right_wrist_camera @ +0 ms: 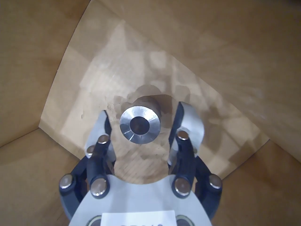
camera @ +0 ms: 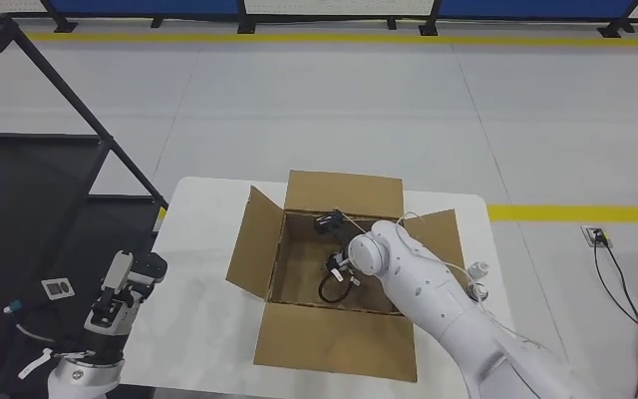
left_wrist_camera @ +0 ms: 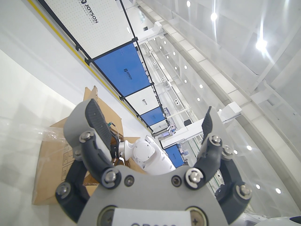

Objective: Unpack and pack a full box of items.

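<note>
Fingers of the right gripper stand spread on either side of a metal cylinder. A narrow gap shows between each pad and the cylinder's rim, so the gripper is released and grasps nothing. The cylinder stands upright on the floor of the box. Its bright flat end, with a dark round hole in the middle, faces up toward the wrist. Brown cardboard walls rise around it on all sides, and the cylinder stands apart from each of them.

From above, the right arm comes in from the near right corner of the surface and bends down over the box's right wall into the open box. A black cable loop shows inside the box beside the arm's wrist. The box sits in the middle of the white surface with all four flaps folded outward. Two small white things lie on the surface just beside the right flap; what they are cannot be told.

The left gripper is well apart from the box, over the near left edge of the surface. Its fingers are spread wide with nothing between them. It points up and toward the box, whose side and a flap show beyond one finger, with the right arm farther off.
</note>
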